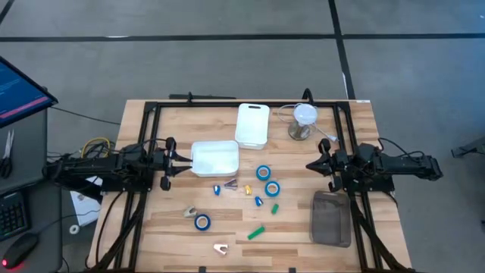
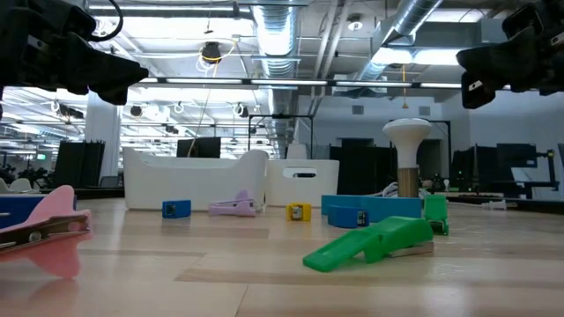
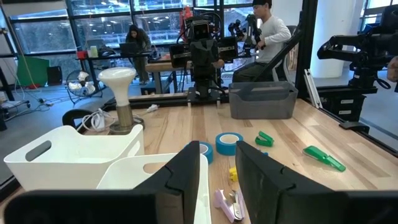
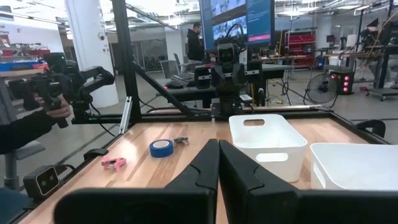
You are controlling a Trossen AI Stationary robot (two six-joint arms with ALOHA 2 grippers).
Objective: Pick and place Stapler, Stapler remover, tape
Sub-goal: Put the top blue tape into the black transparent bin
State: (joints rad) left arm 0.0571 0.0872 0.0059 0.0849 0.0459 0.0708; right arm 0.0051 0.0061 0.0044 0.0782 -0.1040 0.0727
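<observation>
Pale wood table (image 1: pixel 151 235); two white tubs (image 1: pixel 215 158), three blue tape rolls (image 1: pixel 201 221), grey bin (image 1: pixel 331 218), green stapler (image 1: pixel 256 233)

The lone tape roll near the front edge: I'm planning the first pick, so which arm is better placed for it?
Probably the left. That tape roll lies on the left gripper's side, and its fingers stand open; the right gripper is shut and farther away.

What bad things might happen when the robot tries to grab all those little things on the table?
1. Two blue tape rolls lie close together among small clips, so a gripper reaching for one might knock its neighbours.
2. The third tape roll lies beside a small pale remover, which the fingers may catch instead.
3. The left gripper hovers right beside a white tub and might bump it when moving out.
</observation>
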